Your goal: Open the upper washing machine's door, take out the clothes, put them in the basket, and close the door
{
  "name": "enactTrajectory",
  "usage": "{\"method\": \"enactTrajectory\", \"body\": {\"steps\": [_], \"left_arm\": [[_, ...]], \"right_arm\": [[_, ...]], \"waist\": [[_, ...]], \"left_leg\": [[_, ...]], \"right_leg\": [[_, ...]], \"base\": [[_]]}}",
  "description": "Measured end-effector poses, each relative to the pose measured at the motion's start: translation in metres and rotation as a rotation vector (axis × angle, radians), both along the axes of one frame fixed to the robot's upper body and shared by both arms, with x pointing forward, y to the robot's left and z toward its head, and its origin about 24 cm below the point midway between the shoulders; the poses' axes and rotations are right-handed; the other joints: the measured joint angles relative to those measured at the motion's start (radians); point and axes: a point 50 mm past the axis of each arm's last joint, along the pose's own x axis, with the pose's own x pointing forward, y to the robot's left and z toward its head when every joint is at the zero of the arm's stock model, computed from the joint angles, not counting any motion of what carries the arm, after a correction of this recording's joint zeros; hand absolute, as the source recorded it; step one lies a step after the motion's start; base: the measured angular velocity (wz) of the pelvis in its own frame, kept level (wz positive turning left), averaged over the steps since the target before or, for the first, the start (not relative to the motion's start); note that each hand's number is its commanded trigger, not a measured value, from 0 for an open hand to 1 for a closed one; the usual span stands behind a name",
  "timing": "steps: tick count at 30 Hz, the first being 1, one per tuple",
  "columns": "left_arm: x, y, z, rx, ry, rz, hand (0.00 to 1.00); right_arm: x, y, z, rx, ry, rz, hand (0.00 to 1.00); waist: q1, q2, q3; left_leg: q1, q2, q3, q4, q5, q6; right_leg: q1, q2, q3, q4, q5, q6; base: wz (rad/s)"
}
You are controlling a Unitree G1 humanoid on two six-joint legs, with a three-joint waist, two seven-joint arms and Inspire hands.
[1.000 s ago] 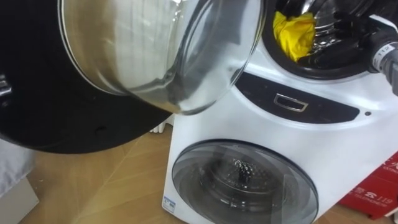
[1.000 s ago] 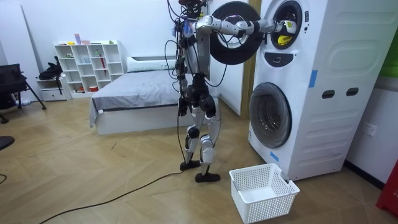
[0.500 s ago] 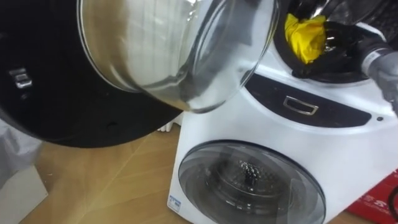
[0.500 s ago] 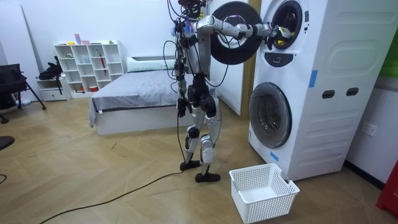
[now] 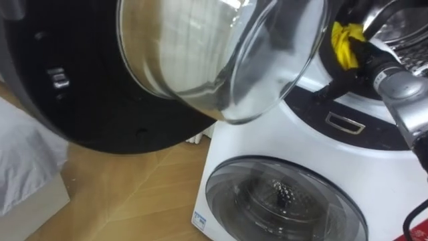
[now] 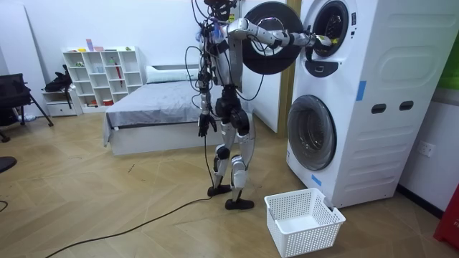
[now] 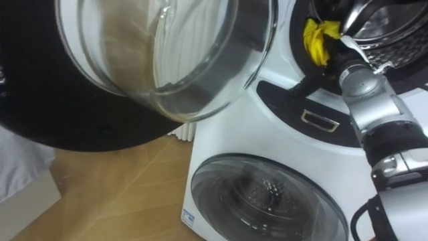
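Yellow, crumpled cloth (image 7: pixel 315 37) hangs with its long axis top to bottom at the perforated metal drum (image 7: pixel 394 37), upper right. Our dark right hand (image 7: pixel 324 70) reaches just beneath it; we cannot tell its grip. The domed glass door (image 7: pixel 167 53) fills the upper left. Our left hand (image 6: pixel 204 127) hangs low.

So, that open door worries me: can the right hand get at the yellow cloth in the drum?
Likely yes: the door hangs left of the drum opening, leaving it free, and the right hand is beside the yellow cloth.
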Motion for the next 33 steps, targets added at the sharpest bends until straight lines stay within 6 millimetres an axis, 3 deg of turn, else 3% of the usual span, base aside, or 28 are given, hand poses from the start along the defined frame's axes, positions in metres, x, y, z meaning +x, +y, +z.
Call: {"method": "enactTrajectory", "body": {"steps": [7,18,21,33], "left_arm": [[-0.009,0.001,0.001,0.001,0.031,0.009,0.00],[-0.006,0.002,0.001,0.006,0.018,0.004,0.00],[0.001,0.003,0.002,0.009,-0.004,0.000,0.00],[0.019,0.005,0.003,0.013,-0.105,-0.013,0.00]], "right_arm": [[-0.004,-0.017,0.006,-0.009,-0.020,-0.061,1.00],[-0.006,-0.020,0.002,-0.009,-0.018,-0.065,1.00],[-0.006,-0.018,0.004,-0.015,-0.028,-0.042,1.00],[-0.008,-0.006,0.012,-0.001,-0.096,0.073,1.00]], "waist": [[-0.007,0.000,-0.0045],[-0.005,0.000,-0.0052],[-0.007,0.003,-0.0073],[-0.037,0.018,-0.0144]], "left_leg": [[-0.002,-0.002,-0.018,0.003,0.003,-0.005],[-0.002,-0.001,-0.020,0.003,0.004,-0.005],[0.000,0.001,-0.015,0.003,0.004,-0.005],[0.005,0.014,0.016,-0.006,0.005,-0.008]], "right_leg": [[0.005,0.000,-0.015,0.002,0.000,0.000],[0.006,0.002,-0.019,0.003,0.000,0.000],[0.005,0.008,0.001,0.001,0.000,0.000],[-0.002,0.012,0.007,-0.001,0.000,0.000]], "base": [[0.06],[0.00],[-0.05],[-0.04]]}}
